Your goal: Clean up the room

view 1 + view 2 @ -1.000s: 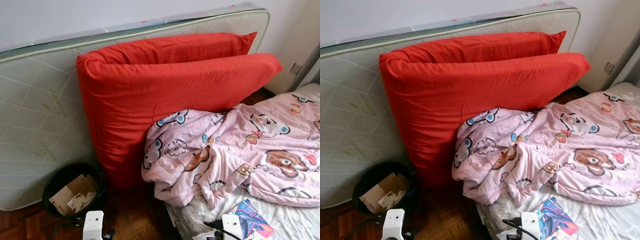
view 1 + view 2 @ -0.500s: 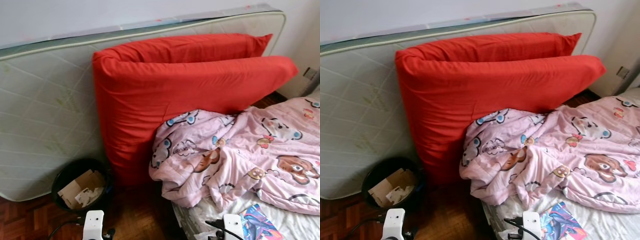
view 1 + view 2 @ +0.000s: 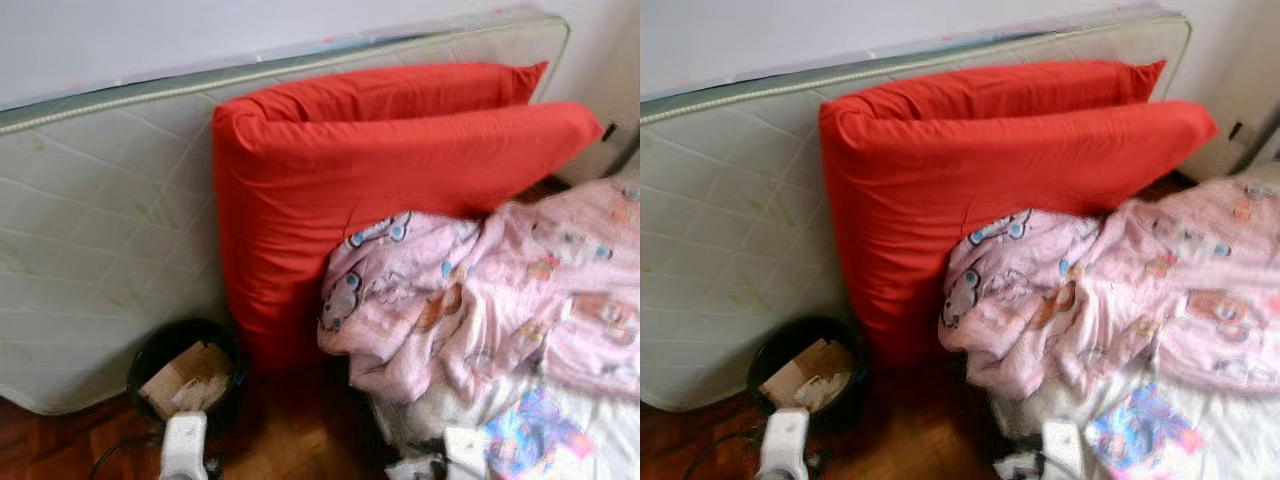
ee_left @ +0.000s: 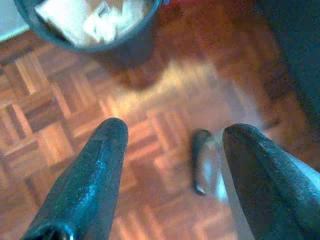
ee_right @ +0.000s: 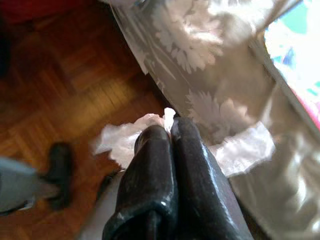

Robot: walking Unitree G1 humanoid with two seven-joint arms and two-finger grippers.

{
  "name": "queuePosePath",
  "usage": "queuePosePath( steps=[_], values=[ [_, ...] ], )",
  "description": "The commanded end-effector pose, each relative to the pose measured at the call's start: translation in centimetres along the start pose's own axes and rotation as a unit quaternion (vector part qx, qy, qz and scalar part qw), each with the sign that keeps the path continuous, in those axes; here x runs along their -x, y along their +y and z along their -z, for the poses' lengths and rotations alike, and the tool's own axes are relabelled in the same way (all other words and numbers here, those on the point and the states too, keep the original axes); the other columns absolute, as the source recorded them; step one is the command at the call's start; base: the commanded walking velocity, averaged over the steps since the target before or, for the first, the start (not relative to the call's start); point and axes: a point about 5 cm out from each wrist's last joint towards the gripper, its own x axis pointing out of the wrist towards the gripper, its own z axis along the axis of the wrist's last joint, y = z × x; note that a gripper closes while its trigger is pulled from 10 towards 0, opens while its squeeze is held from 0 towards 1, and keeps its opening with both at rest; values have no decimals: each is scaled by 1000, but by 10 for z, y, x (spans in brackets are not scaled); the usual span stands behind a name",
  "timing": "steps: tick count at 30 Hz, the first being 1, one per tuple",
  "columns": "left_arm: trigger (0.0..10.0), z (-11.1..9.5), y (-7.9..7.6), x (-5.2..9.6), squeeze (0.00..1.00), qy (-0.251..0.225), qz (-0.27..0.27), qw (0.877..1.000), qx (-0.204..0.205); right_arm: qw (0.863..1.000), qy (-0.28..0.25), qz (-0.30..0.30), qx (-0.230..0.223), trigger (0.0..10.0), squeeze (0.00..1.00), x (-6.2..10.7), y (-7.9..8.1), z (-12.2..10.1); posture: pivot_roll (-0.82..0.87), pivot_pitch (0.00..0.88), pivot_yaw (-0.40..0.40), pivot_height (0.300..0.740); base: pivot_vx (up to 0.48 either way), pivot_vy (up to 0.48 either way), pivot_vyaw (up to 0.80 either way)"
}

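Right gripper (image 5: 167,137) clamps a crumpled white tissue (image 5: 125,137) beside the bed (image 5: 210,75), still short of the black bin (image 3: 185,365) of cardboard scraps by the upright mattress (image 3: 100,240). Left gripper (image 4: 175,150) hangs open and empty above parquet; the pink quilt (image 3: 480,290) lies unmade.

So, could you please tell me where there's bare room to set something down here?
Bare parquet floor lies between the black bin and the bed's edge. A strip of bare white sheet shows beside the colourful booklet. The rest of the bed is crowded by the pink quilt, and the bin holds cardboard. The right gripper pinches a white tissue.
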Motion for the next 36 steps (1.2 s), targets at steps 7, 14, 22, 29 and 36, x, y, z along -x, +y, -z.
queuePosePath(
  steps=[7, 14, 22, 29, 36],
  values=[
    [10000, -3, 5, 0, 0, -2, -7, 1000, -4, 1000, 6, -8, 2, 10000, 0, 0, 6, 2, 30, 111, -18, 740, 0, 468, 0],
    [10000, -1, 6, 0, 0, 2, -9, 1000, -1, 1000, 7, -9, 5, 10000, 0, 0, 5, 2, 32, 113, -24, 740, 0, 441, 0],
    [10000, -1, 5, 0, 0, 3, -9, 1000, 0, 1000, 8, -9, 6, 10000, 0, 0, 4, 2, 31, 112, -25, 740, 0, 437, 0],
    [10000, 1, 5, 0, 0, 7, -9, 1000, 2, 1000, 9, -9, 8, 10000, 0, 0, 3, 3, 32, 110, -26, 740, 0, 432, 0],
    [10000, 2, 5, 1, 0, 9, -9, 1000, 4, 1000, 9, -9, 9, 10000, 0, 0, 4, 2, 34, 111, -29, 740, 0, 429, 0]
  ],
)
